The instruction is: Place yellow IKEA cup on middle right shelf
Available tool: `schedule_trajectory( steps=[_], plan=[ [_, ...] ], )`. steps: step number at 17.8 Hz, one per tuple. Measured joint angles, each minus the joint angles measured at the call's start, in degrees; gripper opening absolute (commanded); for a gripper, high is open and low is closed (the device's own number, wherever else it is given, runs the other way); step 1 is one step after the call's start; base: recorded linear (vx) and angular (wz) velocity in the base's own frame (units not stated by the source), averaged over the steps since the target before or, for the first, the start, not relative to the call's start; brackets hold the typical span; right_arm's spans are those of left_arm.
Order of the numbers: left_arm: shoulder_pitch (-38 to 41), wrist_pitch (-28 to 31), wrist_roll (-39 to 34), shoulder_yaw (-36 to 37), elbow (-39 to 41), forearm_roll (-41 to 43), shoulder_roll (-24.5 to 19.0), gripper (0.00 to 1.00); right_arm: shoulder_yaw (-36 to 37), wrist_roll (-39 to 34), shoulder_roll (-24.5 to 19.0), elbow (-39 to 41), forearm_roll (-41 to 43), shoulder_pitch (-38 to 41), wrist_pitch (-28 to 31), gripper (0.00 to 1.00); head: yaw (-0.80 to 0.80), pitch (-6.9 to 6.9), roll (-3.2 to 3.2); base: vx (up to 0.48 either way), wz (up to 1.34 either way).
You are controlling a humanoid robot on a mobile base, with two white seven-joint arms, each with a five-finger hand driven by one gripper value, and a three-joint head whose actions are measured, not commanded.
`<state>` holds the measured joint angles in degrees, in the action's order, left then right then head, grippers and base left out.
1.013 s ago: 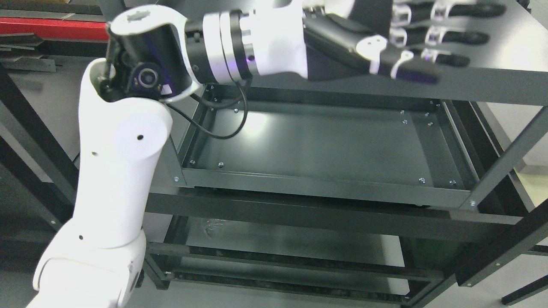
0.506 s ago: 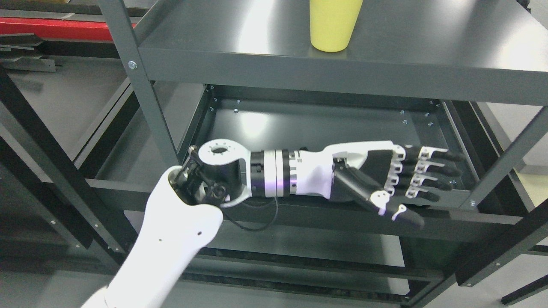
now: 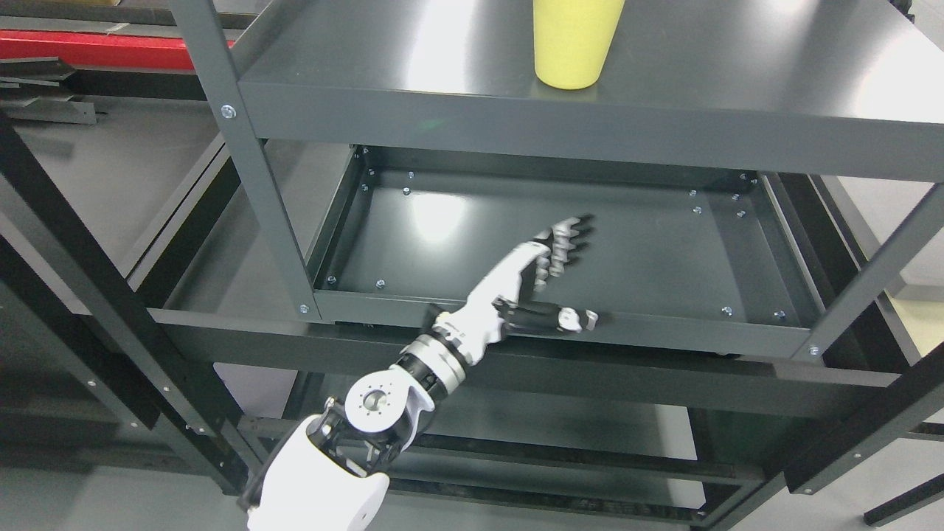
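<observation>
Fingers (image 3: 564,240) of the left hand (image 3: 535,276) were stretched out straight and close side by side, with the thumb (image 3: 557,318) splayed away to the right; they held nothing; the hand hung low in front of the shelving, over the front lip of the lower tray shelf (image 3: 560,324), its arm rising from the bottom edge left of the middle; the right hand was nowhere in the picture.

The yellow cup (image 3: 574,44) stood upright on the flat grey shelf above (image 3: 737,81), near that shelf's front edge and well apart from the hand; its rim was cut off by the top of the picture, so whether it was empty could not be told.

By the look of it, the placing itself was already done, if that upper surface is the shelf meant; the step in hand seemed to be clearing the arm away from the rack; what came next would call for drawing the hand back and down without brushing the grey upright post (image 3: 243,155) or the cross rails in front, and leaving the cup untouched; a knock to the rack could tip a tall, narrow-based cup set so close to the edge.
</observation>
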<state>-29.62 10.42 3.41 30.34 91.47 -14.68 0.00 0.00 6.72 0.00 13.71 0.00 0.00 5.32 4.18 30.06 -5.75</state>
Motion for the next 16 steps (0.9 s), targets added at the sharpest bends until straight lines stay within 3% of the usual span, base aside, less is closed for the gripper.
schedule_trajectory(
  steps=[5,11,16],
  plan=[
    [5.5,-5.6,-4.6,-4.2,0.1,5.1,0.0,0.99,0.0,0.0,0.0,0.0,0.0,0.0,0.0,0.99,0.00,0.00,0.00,0.000,0.00],
    [10.3,-0.4,-4.5,-10.6,3.8,7.3,0.0,0.96,0.0,0.0,0.0,0.0,0.0,0.0,0.0,0.99,0.00,0.00,0.00,0.000,0.00],
    [10.0,3.3,-4.2,-15.0,6.1,7.8,0.0,0.97,0.0,0.0,0.0,0.0,0.0,0.0,0.0,0.99,0.00,0.00,0.00,0.000,0.00]
  ],
)
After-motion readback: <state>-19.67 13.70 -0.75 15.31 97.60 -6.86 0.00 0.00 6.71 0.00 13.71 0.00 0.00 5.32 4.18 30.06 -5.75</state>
